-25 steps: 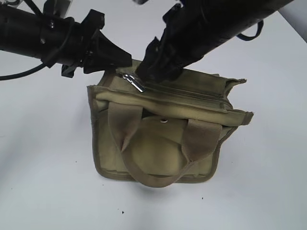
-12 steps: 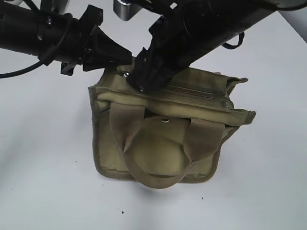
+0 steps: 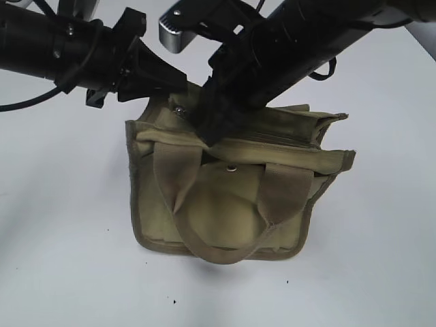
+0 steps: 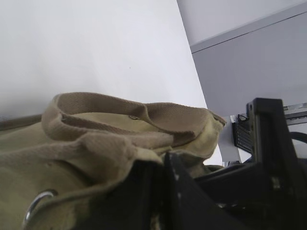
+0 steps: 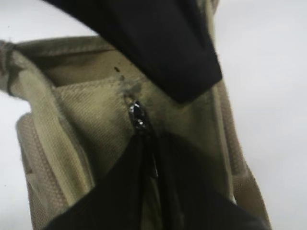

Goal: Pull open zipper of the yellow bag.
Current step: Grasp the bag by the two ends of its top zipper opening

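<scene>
The yellow bag (image 3: 225,204) stands on the white table with its handles (image 3: 218,253) hanging down its front. My left gripper (image 3: 174,85) is shut on the fabric at the bag's top left corner; in the left wrist view its dark fingers (image 4: 184,191) pinch the canvas (image 4: 96,143). My right gripper (image 3: 211,133) is pressed down on the left end of the zipper (image 3: 289,138). In the right wrist view the slider (image 5: 136,115) sits just ahead of the right gripper (image 5: 153,153), and the shiny pull tab (image 5: 154,165) is between its fingers.
A round snap stud (image 3: 232,167) sits on the bag's front below the top edge. The left gripper's black finger (image 5: 158,43) crosses the top of the right wrist view. White table (image 3: 61,259) surrounds the bag; a grey cabinet (image 4: 249,62) stands beyond it.
My right gripper has come down over the silver pull tab and is closing on it, hiding it in the exterior view. The bag's top has shifted slightly. The left gripper keeps its hold.
</scene>
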You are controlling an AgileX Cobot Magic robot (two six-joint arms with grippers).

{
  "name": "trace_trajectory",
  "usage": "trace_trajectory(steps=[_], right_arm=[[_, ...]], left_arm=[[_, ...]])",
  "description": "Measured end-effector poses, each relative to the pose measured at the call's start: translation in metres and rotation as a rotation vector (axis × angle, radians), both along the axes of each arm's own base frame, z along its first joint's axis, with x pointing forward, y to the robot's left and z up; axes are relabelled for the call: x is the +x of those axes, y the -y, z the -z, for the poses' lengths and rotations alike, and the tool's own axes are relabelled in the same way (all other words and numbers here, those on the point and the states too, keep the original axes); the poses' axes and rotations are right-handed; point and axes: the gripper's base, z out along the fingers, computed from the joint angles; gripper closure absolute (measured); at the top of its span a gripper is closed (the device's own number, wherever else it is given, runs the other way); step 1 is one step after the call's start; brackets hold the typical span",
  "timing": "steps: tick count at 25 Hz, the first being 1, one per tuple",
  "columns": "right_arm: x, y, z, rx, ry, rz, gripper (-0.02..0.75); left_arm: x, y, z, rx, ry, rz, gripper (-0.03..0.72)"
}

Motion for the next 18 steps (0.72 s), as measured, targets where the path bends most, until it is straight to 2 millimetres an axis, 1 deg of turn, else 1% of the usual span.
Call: trace_trajectory(steps=[1,3,7,11,13,18], right_arm=[[-0.001,0.000,0.001,-0.005,-0.010,-0.004,0.682],[-0.003,0.001,0.002,-0.018,-0.032,-0.014,0.734],[-0.005,0.002,0.000,-0.022,-0.044,-0.022,0.736],[-0.012,0.008,-0.012,-0.038,-0.048,-0.019,0.736],[-0.017,0.014,-0.018,-0.076,-0.055,-0.005,0.736],[-0.029,0.035,-0.022,-0.247,-0.134,0.056,0.736]], left_arm=[[0.000,0.000,0.000,0.000,0.000,0.000,0.660],[-0.001,0.000,0.000,-0.001,-0.002,0.005,0.660],[-0.001,0.001,0.000,-0.004,-0.005,0.012,0.660],[-0.002,0.002,-0.001,-0.015,-0.011,0.016,0.660],[-0.002,0.002,-0.001,-0.022,-0.015,0.017,0.660],[-0.003,0.002,-0.002,-0.027,-0.019,0.023,0.660]])
